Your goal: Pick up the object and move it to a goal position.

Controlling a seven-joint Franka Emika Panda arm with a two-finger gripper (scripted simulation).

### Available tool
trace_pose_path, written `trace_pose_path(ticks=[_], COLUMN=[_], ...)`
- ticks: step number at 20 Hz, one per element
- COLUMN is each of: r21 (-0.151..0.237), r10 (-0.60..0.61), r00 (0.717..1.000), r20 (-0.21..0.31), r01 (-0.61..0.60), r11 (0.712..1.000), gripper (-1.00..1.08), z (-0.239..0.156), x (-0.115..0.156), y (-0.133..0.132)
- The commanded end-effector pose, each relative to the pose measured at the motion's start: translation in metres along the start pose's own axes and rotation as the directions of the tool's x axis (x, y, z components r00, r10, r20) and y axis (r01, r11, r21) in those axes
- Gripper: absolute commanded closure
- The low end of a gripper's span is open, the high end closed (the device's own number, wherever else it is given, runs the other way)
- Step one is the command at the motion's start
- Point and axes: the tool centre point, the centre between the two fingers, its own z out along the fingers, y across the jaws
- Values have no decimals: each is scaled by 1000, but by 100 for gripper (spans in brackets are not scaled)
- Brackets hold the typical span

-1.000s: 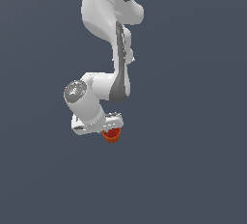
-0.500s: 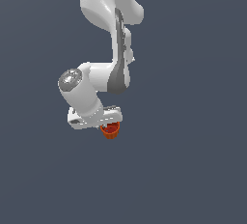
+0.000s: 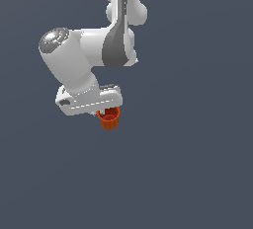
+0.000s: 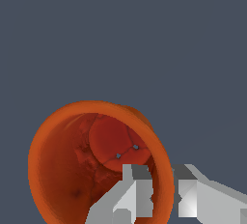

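Orange-red cup pinched by its rim in the jaws of 1 white arm.

Exterior view: the arm point(image 3: 89, 60) hangs from the top of the frame against a plain dark grey-blue backdrop, and the small ribbed cup point(image 3: 109, 118) sits just under the gripper point(image 3: 105, 111), mouth up and slightly tilted, touching nothing else. Wrist view: the camera looks straight into the cup's point(image 4: 91, 160) open mouth; its inside shows only a mottled red floor with 2 small grey dots. One finger point(image 4: 130, 194) sits inside the wall and the other outside it, the jaws pinching the rim between them.
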Motion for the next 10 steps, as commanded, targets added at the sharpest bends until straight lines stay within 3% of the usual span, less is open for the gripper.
trace_pose_path(ticks=[1,10], r21=[-1,-1], r10=[0,0], r00=[1000,1000], r20=[-2,-2], r01=[0,0], r11=[1000,1000], gripper=[108,108], z=[-31,-138], x=[-6,-24], y=[-3,-12])
